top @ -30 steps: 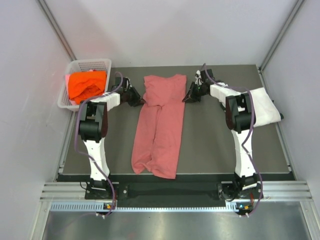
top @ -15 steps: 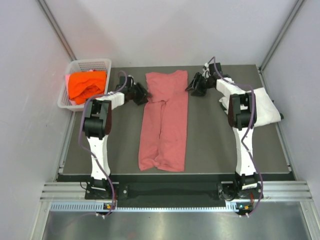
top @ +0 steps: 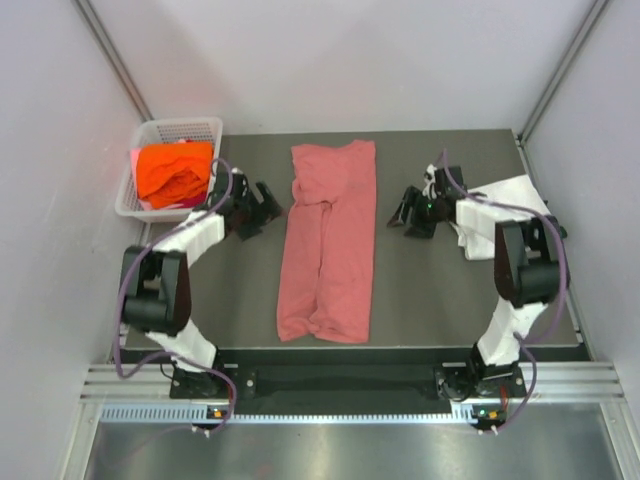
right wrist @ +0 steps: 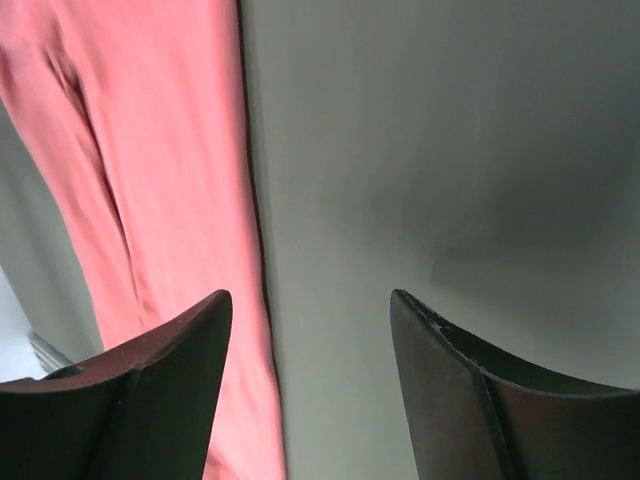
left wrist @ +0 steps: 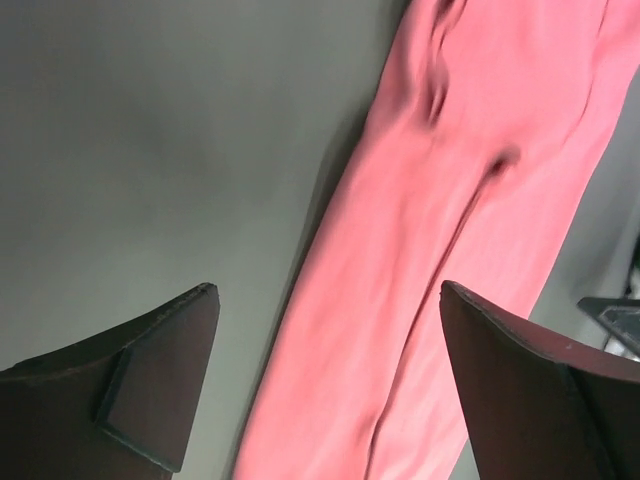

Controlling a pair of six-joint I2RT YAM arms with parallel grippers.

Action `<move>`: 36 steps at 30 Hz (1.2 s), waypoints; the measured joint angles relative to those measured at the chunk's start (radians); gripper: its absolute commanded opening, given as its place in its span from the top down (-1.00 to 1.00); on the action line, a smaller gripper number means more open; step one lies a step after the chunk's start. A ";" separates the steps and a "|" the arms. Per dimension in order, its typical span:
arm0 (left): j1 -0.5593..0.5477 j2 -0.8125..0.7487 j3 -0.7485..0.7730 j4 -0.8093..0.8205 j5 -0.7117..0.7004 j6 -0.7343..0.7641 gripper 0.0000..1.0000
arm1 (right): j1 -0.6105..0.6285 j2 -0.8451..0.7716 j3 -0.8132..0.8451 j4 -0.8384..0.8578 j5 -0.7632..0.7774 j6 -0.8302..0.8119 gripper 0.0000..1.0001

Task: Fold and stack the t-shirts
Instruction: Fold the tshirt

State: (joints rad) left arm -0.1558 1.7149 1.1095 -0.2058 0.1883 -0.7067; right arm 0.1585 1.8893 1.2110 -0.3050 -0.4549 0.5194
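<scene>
My left gripper (top: 262, 208) and right gripper (top: 410, 212) both stand with jaws spread and nothing between them. They are on either side of the dusty pink-red trousers and clear of them. The trousers lie down the middle of the table (top: 430, 290) as a long, narrow, soft strip, and their near end is rumpled into rounded folds.

My wrist views show shallow creases running along the cloth and my dark, wedge-shaped fingers with smooth matte faces.

Only the overhead view shows the bright orange t-shirt (top: 172, 168) heaped in the white mesh basket (top: 180, 127) at the far left corner. It also shows the white t-shirt (top: 522, 192) at the right edge, partly under my right arm.

The tabletop is dark grey and matte, and plain pale walls close it in.
</scene>
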 measured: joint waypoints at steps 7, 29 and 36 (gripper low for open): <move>-0.006 -0.283 -0.281 -0.083 0.027 0.050 -0.75 | 0.066 -0.300 -0.383 0.083 0.042 0.016 -0.19; -0.266 -0.652 -0.584 -0.297 0.002 -0.047 -0.41 | 0.698 -0.746 -0.785 0.095 0.297 0.465 0.13; -0.271 -0.706 -0.676 -0.306 0.031 -0.094 -0.38 | 0.798 -0.645 -0.746 0.125 0.359 0.549 0.21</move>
State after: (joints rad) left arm -0.4271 1.0084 0.4335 -0.5114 0.2192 -0.8009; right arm 0.9562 1.2442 0.4652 -0.1802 -0.0963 1.0687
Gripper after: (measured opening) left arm 0.694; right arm 0.409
